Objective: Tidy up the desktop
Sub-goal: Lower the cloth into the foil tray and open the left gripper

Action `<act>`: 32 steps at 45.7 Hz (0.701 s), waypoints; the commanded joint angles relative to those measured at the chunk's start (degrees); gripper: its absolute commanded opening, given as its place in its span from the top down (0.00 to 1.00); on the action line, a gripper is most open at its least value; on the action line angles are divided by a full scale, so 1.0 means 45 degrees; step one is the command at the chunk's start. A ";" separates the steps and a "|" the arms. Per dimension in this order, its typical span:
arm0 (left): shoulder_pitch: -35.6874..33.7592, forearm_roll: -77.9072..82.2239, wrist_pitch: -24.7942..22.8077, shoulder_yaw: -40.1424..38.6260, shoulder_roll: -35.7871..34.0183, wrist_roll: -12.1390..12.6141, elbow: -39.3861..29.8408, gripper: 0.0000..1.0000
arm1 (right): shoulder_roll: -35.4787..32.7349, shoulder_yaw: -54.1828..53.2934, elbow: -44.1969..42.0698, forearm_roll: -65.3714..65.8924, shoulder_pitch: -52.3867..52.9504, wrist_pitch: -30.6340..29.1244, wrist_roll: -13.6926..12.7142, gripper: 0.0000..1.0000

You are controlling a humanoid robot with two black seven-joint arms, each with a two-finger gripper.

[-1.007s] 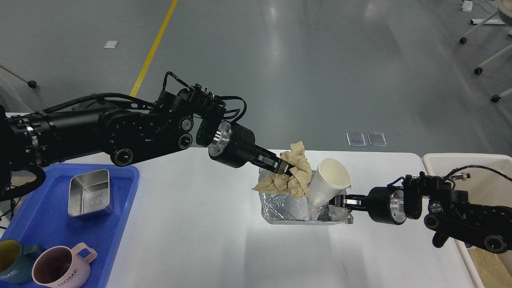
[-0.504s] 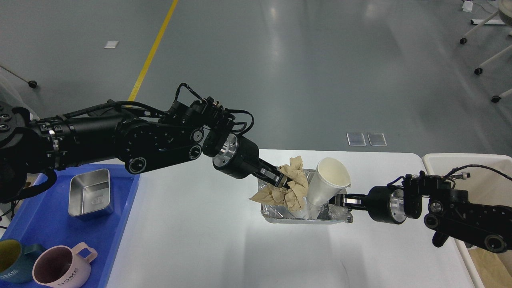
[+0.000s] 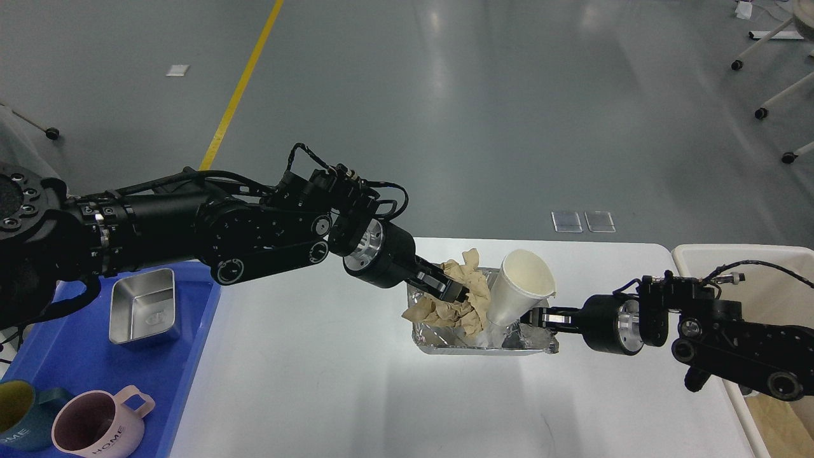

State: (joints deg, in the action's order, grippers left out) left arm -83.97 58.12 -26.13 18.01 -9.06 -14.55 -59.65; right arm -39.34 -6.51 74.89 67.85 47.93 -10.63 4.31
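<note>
1. Left claw (image 3: 459, 294) of yours is pinched on the crumpled brown paper (image 3: 459, 304), a soft, creased wad sitting in the foil tray (image 3: 477, 340).
2. Your right claw (image 3: 533, 316) reaches in from the right edge of the tabletop (image 3: 318, 381) and meets the foil tray's right end beside the base of the paper cup (image 3: 518, 292); its fingers look close together there, but you cannot tell whether they grip the foil, the cup or nothing.
3. You see a thin, wrinkled, shiny rectangular tray, held in the air above the middle of the tabletop, toward the far edge.
4. That cup is a smooth, white, tapered cylinder, tilted with its open mouth toward the right, its foot down inside the foil.
5. Your tabletop is broad, white and matte with rounded corners, filling the lower half of the view.
6. At its left edge lies a blue plastic tray (image 3: 197, 331) holding a brushed steel rectangular box (image 3: 142, 305), a glossy pink mug (image 3: 102, 429) and a dark teal mug (image 3: 19, 413), the teal one cut off by the frame.
7. At the right edge you see a cream bin (image 3: 699, 257), mostly hidden behind your right arm; its contents are hard to make out.
</note>
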 commanded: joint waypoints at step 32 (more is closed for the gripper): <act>-0.0930 -0.2425 0.0435 -0.1911 -0.1363 -0.0244 0.0053 0.16 | -0.0339 0.0001 -0.0002 -0.0019 -0.0007 0.0000 0.0000 1.00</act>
State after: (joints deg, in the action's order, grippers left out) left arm -87.61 53.34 -24.84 14.28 -11.60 -15.69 -59.79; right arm -40.68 -6.51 75.02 67.78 47.91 -10.72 4.31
